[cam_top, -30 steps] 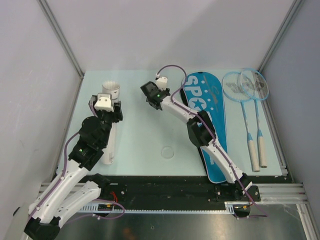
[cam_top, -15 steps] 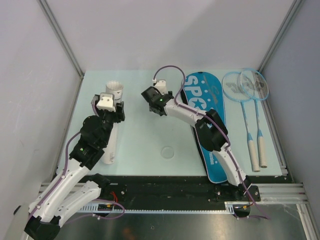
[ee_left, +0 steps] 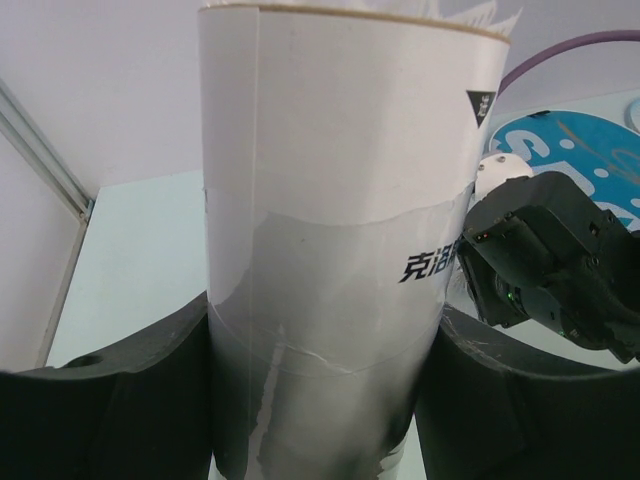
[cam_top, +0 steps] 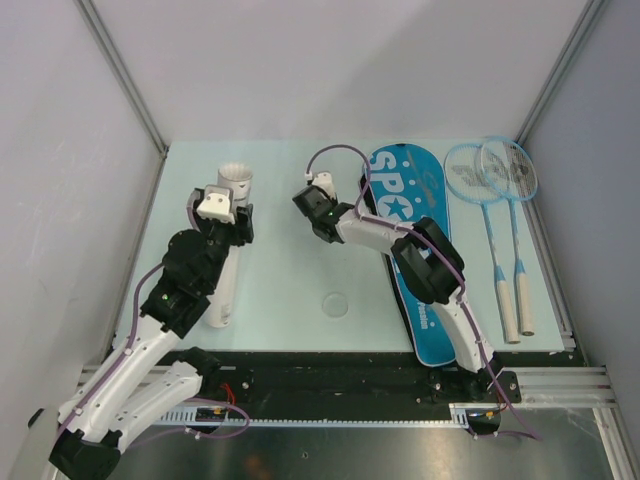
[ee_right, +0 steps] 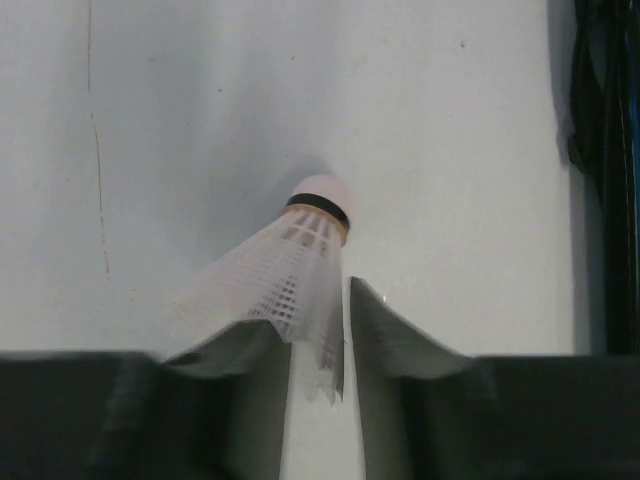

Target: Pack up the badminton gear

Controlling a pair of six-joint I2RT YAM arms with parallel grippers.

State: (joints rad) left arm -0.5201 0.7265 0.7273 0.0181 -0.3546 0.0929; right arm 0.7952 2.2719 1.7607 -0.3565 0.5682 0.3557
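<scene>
One shuttlecock (ee_right: 300, 255) pinched in right gripper (ee_right: 318, 322), clear only in wrist view.

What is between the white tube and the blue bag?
In the top view, the right gripper sits between the white tube and blue bag; its wrist view shows it pinching a shuttlecock.
</scene>
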